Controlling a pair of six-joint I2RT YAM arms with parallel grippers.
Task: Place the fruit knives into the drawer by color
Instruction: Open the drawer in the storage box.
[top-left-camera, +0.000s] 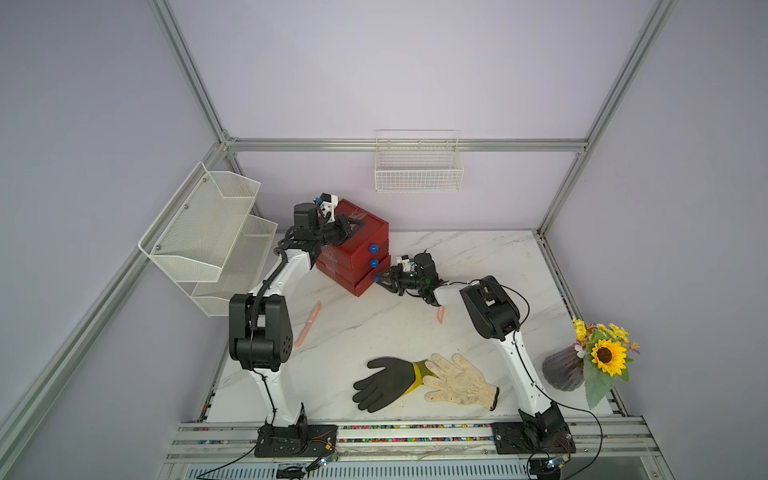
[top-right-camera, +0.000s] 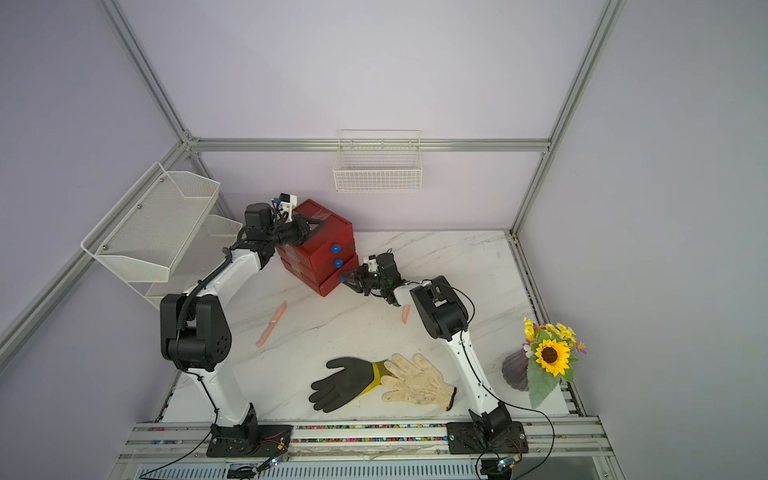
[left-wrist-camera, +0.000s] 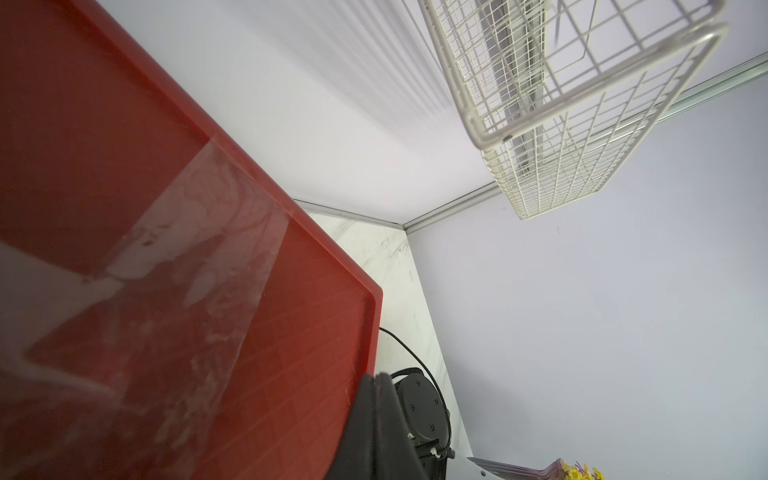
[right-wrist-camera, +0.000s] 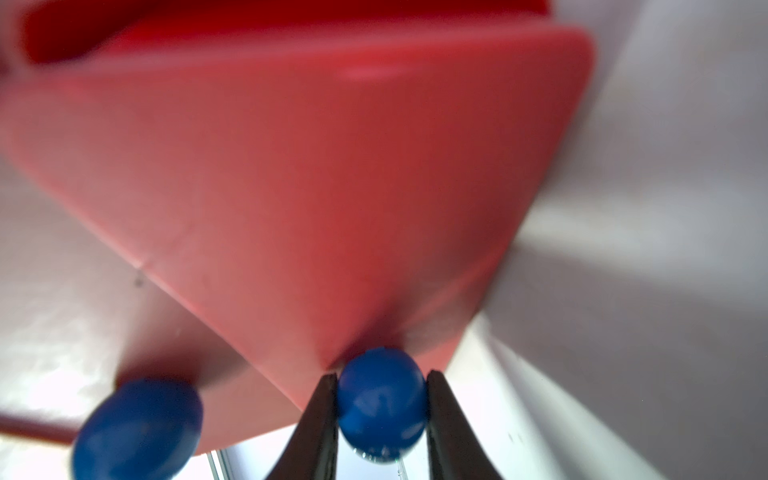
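Now: right jaws pinch lowest blue knob (right-wrist-camera: 382, 405) — left jaws shut, above drawer (top-left-camera: 368, 226).

Top views: from high at the front, both look down and back over the whole desk (top-left-camera: 374, 324), nearly alike.
Left wrist: close above the drawer (left-wrist-camera: 124, 166) top, facing the wall's wire basket (left-wrist-camera: 582, 124).
Right wrist: tight against a blue knob (right-wrist-camera: 381, 405) on the drawer front, blurred.
Shared: the drawer, in all four.
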